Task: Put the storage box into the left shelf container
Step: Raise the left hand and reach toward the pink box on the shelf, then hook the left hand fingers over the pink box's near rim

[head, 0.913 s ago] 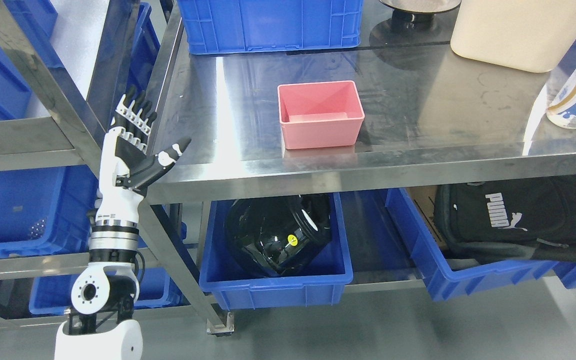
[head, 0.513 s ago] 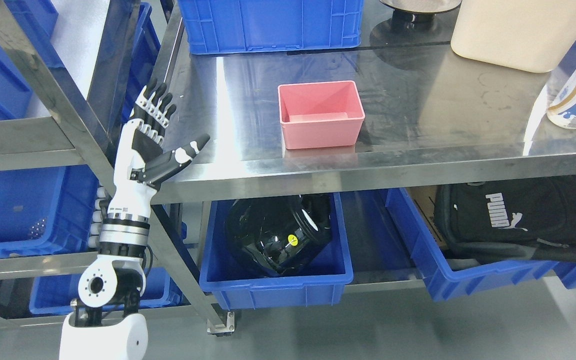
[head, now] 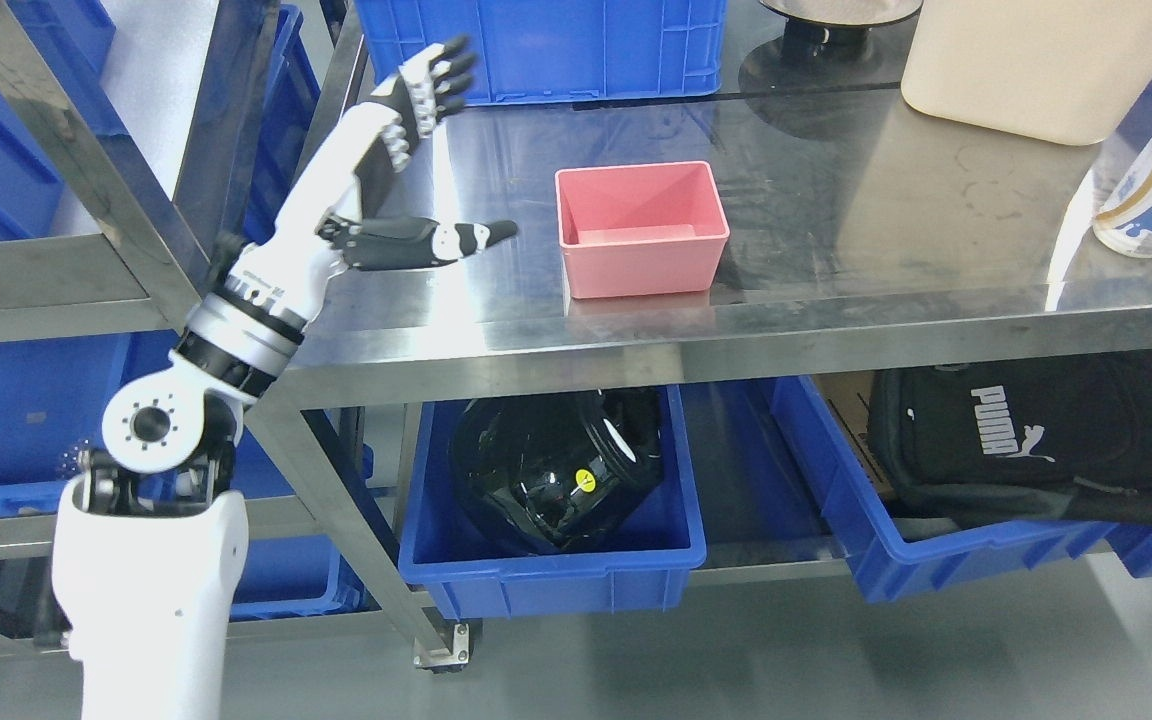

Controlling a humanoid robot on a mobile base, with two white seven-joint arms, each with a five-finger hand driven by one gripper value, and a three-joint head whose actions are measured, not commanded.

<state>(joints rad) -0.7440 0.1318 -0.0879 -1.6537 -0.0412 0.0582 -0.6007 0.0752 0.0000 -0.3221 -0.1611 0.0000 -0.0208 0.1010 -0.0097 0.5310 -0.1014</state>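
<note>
The steel table [head: 836,320] is brushed metal, shiny and smeared with reflections. The pink storage box [head: 641,265] is smooth matt plastic. The blue bins [head: 546,575] are ribbed moulded plastic. The black helmet [head: 556,470] is glossy; the black backpack [head: 1036,440] is woven cloth. The left hand [head: 391,170] has glossy white shells and matt black fingers.

The left arm [head: 151,570] has a smooth white shell forearm, topped by a black joint with a round white cap ringed with small holes. A silver and black banded wrist follows. The left hand [head: 386,170] has a white back, dark palm and black fingers [head: 441,75] with white knuckle segments.
</note>
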